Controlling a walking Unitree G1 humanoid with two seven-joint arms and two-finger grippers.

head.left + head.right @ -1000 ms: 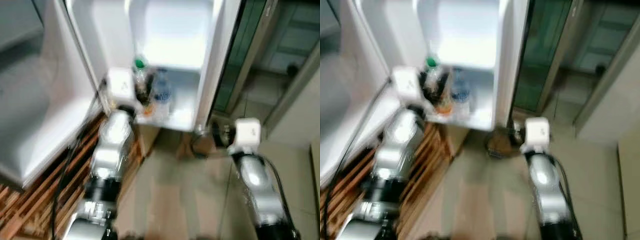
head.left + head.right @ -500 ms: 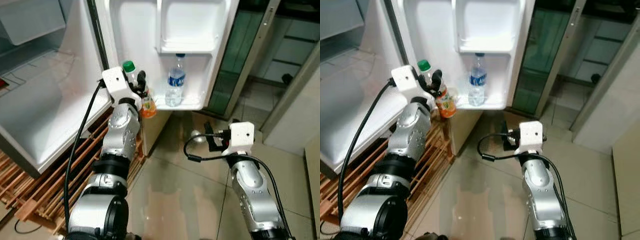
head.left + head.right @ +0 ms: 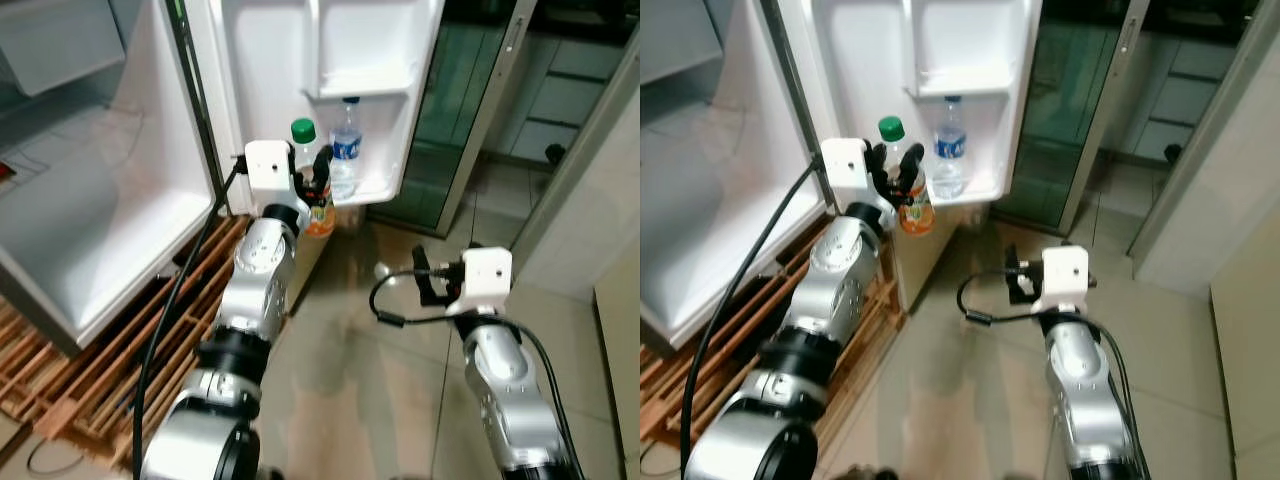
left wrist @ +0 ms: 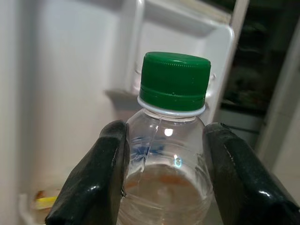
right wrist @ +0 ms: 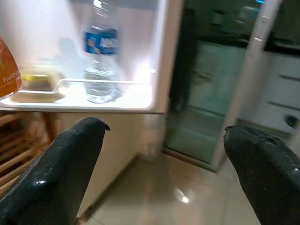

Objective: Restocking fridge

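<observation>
My left gripper [image 3: 309, 172] is shut on a clear bottle with a green cap [image 3: 303, 131] and an orange label [image 3: 320, 217], held upright just in front of the open fridge door's lower shelf [image 3: 375, 190]. In the left wrist view the bottle [image 4: 165, 178] sits between both black fingers [image 4: 96, 185]. A water bottle with a blue label [image 3: 345, 160] stands on that door shelf, seen too in the right wrist view as the water bottle [image 5: 99, 61]. My right gripper [image 3: 422, 278] is held low over the floor with its fingers [image 5: 56, 164] wide open and empty.
The fridge interior [image 3: 90, 200] lies open at the left, above a wooden slatted rack [image 3: 90, 370]. The white door [image 3: 330, 60] has an upper bin [image 3: 360, 75]. A dark glass door [image 3: 460, 110] stands to the right. The tiled floor [image 3: 370, 400] spreads below.
The camera has shifted. My left gripper with the green-capped bottle has come closer to the door shelf and the water bottle. The right arm has shifted a little.
</observation>
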